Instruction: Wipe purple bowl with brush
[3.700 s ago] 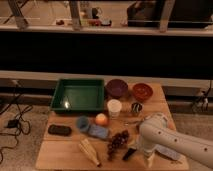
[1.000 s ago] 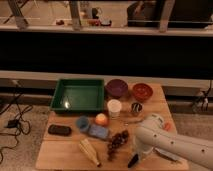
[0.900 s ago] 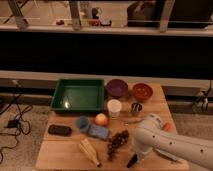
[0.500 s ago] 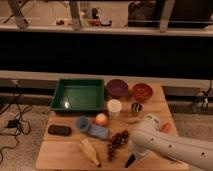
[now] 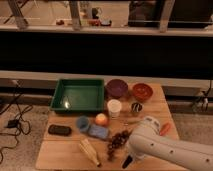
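At the bottom right of the frame the robot's white arm (image 5: 170, 150) sweeps in from the lower right edge and bends down toward the near edge of the wooden table (image 5: 60, 150), its bulky wrist hiding most of the gripper (image 5: 129, 159), which sits low at bottom centre just right of the dark cluster of grapes (image 5: 117, 142). A slim black tip pokes out below the wrist there; it is probably the brush (image 5: 127, 162), but whether the gripper is clamped on it, and how its jaws stand, cannot be told. The brush looks light, stiff and thin, so it should be held around the middle of its shaft, firmly enough that it does not pivot when pressed against a curved wall. Left of the grapes lies a pale straw-coloured tapered object (image 5: 89, 151), and further back a blue sponge (image 5: 98, 131), an orange fruit (image 5: 101, 119), a flat black rectangle (image 5: 59, 130) and a white cup (image 5: 114, 107). Towards the far edge, at upper centre of the table, the purple bowl (image 5: 117, 88) sits upright between the green tray (image 5: 77, 95) and the red-orange bowl (image 5: 142, 91), well apart from the gripper. It seems rigid, smooth and light, likely to slide under a sideways wipe, so strokes should press downward inside it.
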Available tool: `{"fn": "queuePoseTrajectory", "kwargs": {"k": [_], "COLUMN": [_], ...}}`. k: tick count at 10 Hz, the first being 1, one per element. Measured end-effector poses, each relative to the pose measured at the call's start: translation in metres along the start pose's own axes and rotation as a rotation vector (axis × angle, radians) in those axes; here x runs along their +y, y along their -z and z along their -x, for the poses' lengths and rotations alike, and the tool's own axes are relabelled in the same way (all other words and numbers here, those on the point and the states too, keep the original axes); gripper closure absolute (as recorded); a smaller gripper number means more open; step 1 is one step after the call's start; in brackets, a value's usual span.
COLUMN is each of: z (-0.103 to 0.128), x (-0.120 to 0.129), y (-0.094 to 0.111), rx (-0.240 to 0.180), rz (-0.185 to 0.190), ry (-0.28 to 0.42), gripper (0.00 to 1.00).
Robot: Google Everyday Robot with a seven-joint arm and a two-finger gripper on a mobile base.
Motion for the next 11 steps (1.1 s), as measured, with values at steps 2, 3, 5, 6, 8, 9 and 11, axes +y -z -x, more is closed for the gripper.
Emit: {"fn": "queuePoseTrajectory", "kwargs": {"k": [2, 3, 5, 6, 8, 9, 11], "z": [0.009, 0.014, 0.02, 0.023, 0.027, 0.028, 0.03], "x": [-0.003, -0.005, -0.006, -0.007, -0.008, -0.008, -0.009], "y": [0.009, 0.014, 0.02, 0.023, 0.027, 0.03, 0.037], "rx": [0.0, 0.001, 0.01, 0.017, 0.027, 0.032, 0.039], "rz": [-0.022, -0.032, -0.045, -0.049, -0.058, -0.064, -0.077], "ry": [0.012, 0.016, 0.021, 0.023, 0.026, 0.027, 0.031], "gripper": [1.0, 1.0, 1.0, 1.0, 1.0, 1.0, 1.0]}}
